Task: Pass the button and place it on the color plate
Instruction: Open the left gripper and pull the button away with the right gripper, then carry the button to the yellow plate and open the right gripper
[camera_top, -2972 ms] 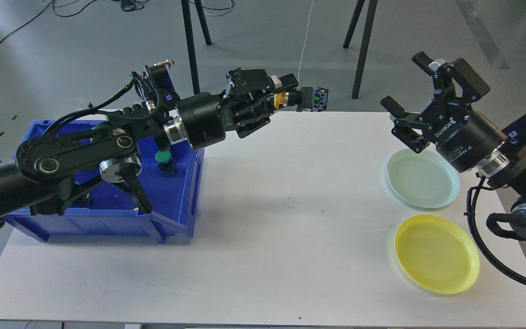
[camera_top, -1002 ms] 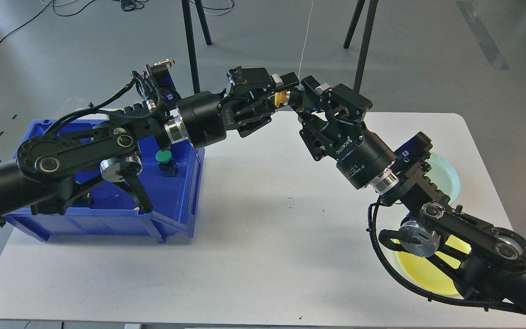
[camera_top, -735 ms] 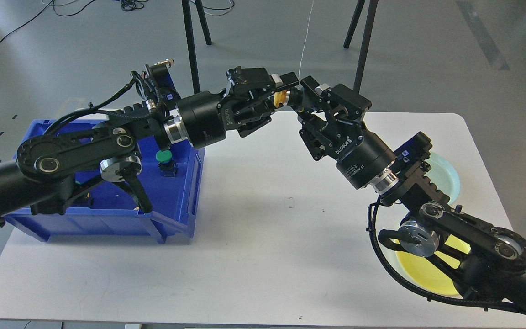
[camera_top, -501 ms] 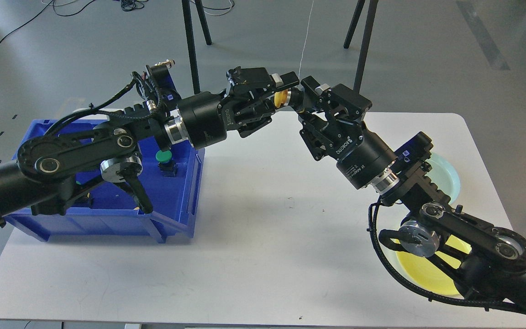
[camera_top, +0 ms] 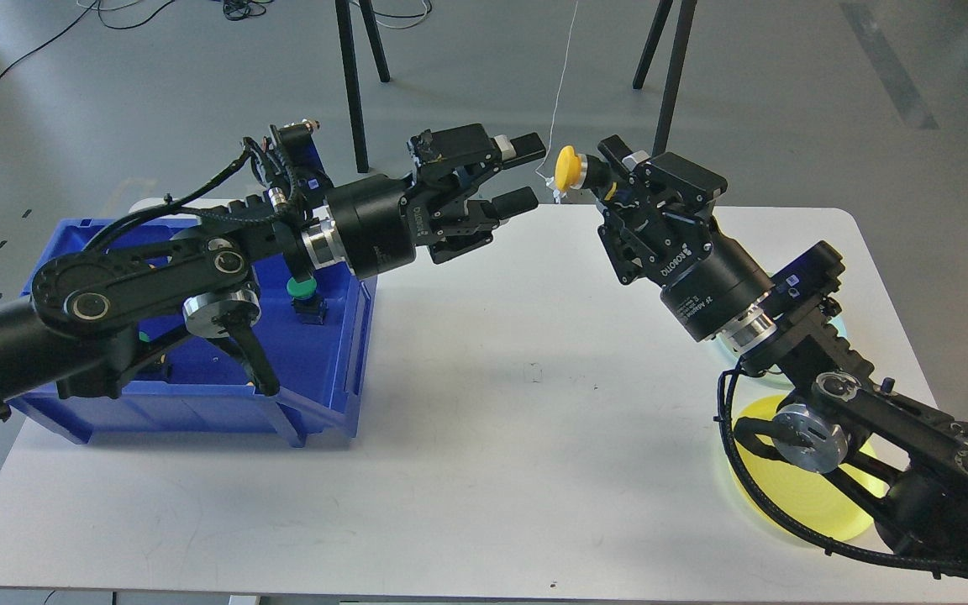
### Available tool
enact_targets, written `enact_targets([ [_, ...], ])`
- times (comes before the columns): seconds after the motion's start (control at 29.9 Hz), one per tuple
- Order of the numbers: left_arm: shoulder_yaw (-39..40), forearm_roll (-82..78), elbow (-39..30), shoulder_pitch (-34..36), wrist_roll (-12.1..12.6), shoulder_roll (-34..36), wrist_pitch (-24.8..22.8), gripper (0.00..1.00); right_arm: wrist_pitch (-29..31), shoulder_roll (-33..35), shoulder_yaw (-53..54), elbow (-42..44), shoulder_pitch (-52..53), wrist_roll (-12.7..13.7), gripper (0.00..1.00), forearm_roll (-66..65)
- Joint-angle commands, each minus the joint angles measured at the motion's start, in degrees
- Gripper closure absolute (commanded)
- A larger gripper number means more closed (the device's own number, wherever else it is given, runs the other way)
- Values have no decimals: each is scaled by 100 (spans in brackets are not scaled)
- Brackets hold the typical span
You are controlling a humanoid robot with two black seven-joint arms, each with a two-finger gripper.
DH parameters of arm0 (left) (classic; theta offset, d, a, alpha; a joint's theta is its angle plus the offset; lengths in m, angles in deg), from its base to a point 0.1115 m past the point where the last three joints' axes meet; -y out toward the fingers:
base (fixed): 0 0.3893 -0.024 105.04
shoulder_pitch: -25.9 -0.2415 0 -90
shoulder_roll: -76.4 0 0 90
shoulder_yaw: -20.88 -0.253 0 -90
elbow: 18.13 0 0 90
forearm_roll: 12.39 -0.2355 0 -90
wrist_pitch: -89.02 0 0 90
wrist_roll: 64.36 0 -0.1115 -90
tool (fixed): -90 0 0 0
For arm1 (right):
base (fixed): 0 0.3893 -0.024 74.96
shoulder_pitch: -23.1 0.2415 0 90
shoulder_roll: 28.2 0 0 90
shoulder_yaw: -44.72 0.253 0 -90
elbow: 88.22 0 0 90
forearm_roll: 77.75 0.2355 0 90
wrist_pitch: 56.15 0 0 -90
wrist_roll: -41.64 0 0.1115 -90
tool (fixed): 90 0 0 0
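Observation:
The yellow-capped button (camera_top: 570,167) is held in the air over the table's far edge by my right gripper (camera_top: 610,175), which is shut on its dark body. My left gripper (camera_top: 524,170) is open and empty just left of the button, its fingers (camera_top: 520,144) spread apart and clear of it. The yellow plate (camera_top: 795,483) lies at the front right of the table, largely covered by my right arm. The pale green plate (camera_top: 839,328) behind it is almost wholly hidden by that arm.
A blue bin (camera_top: 198,353) stands on the left of the white table (camera_top: 484,403), under my left arm. A green-capped button (camera_top: 306,294) stands inside it. Black stand legs (camera_top: 355,76) rise behind the table.
My left gripper has opened and let go of the yellow button. My right gripper, shut on the button, has pulled it away to the right, and the right arm has shifted right.

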Motion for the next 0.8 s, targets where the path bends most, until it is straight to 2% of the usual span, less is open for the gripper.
enact_targets([
  [0.0,9,2,-2,8,-11,-2,-7,28,30,136,733,-140,-723,5,97,18],
  [0.17,9,2,-11,-1,-11,-2,-7,28,38,241,1823,-387,-2338,5,97,-8],
  [0.33,9,2,-11,-1,-11,-2,-7,27,-40,294,2475,-299,-3895,5,97,-44],
  [0.5,9,2,-2,-1,-11,-10,1,26,-602,452,2467,-133,-4749,5,96,-52],
  [0.67,9,2,-2,-1,-11,-10,1,26,-682,364,2388,332,-4830,5,83,-9],
  [0.77,9,2,-11,-1,-11,-19,1,25,-665,329,2370,588,-4759,5,67,26],
])
